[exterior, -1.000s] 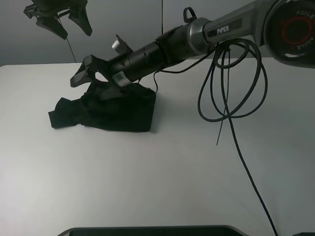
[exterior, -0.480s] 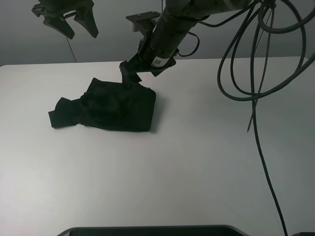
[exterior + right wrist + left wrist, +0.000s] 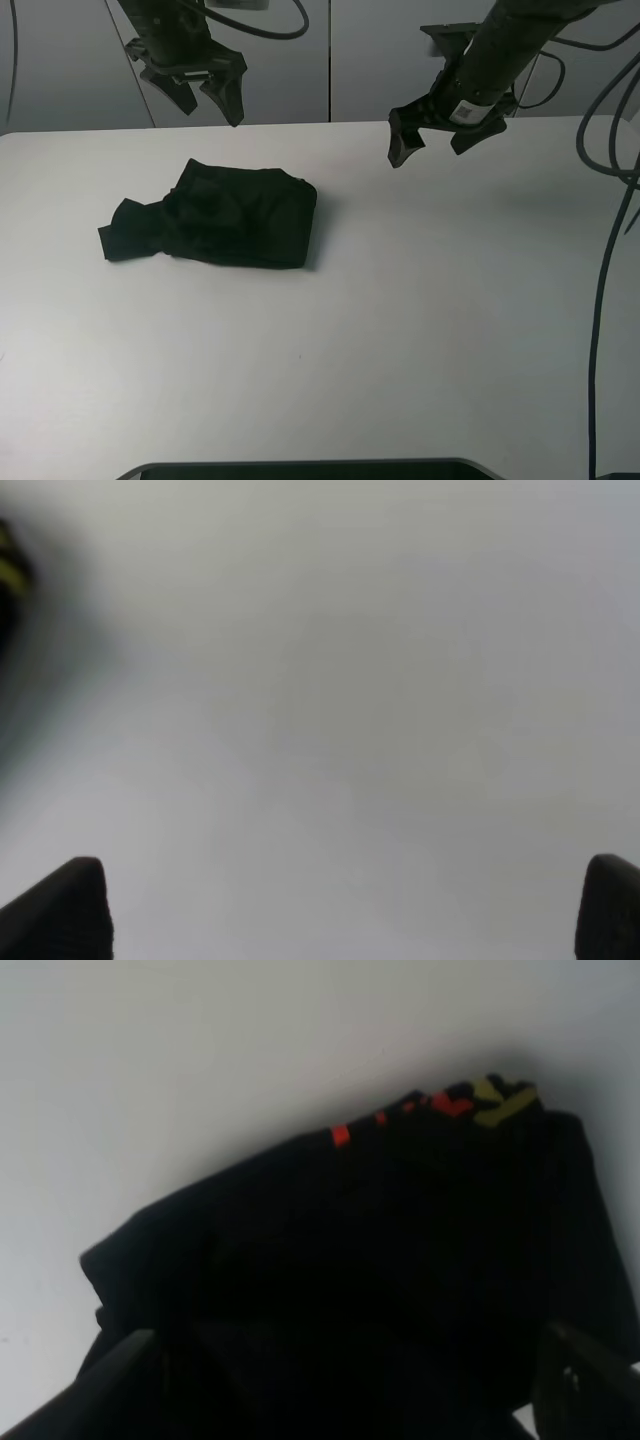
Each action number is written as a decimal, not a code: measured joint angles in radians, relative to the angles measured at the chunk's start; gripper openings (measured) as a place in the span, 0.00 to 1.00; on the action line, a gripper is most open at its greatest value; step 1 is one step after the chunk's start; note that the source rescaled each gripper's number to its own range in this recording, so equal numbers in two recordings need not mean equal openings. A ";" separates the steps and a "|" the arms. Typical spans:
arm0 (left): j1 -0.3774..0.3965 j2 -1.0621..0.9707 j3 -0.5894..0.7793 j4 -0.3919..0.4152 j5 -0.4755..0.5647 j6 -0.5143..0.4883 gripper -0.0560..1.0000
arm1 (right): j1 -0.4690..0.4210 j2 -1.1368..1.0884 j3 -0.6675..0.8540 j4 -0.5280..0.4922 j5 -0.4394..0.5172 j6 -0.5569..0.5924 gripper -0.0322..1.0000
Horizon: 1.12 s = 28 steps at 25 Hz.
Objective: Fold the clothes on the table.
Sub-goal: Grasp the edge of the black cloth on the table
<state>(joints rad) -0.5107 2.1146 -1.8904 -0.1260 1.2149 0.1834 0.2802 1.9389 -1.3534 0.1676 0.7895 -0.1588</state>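
Observation:
The black T-shirt (image 3: 215,222) lies bunched in a rough folded heap on the left of the white table (image 3: 400,330). In the left wrist view the shirt (image 3: 380,1290) shows red and yellow print at its edge. My left gripper (image 3: 208,95) hangs open and empty above the table's far edge, behind the shirt. My right gripper (image 3: 432,140) is open and empty, in the air right of the shirt, well apart from it. The right wrist view shows bare table (image 3: 330,700) between its fingertips (image 3: 60,910).
Black cables (image 3: 610,220) hang down over the right side of the table. A dark edge (image 3: 300,468) runs along the bottom of the exterior view. Grey wall panels stand behind the table.
My right gripper has let go of the shirt's far edge, lifted and swung right, away from it. My left gripper has moved right and a little lower. The shirt lies still.

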 joint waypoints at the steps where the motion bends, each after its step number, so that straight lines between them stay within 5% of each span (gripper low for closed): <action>1: -0.002 0.000 0.029 0.002 0.003 0.003 0.95 | -0.027 -0.004 0.002 -0.003 0.006 0.000 1.00; 10: -0.080 -0.059 0.324 -0.002 -0.033 -0.016 0.95 | -0.106 -0.017 0.002 -0.045 0.015 -0.006 1.00; 17: -0.181 -0.077 0.371 0.138 -0.085 -0.130 0.95 | -0.108 -0.017 0.002 -0.049 0.011 -0.015 1.00; 23: -0.187 -0.077 0.371 0.315 -0.087 -0.226 0.95 | -0.108 -0.017 0.002 -0.049 0.009 -0.017 1.00; 28: -0.185 -0.077 0.371 0.329 -0.107 -0.226 0.95 | -0.108 -0.017 0.002 -0.049 0.009 -0.024 1.00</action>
<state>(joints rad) -0.6958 2.0377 -1.5190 0.2031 1.1083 -0.0430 0.1723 1.9223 -1.3515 0.1181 0.7987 -0.1829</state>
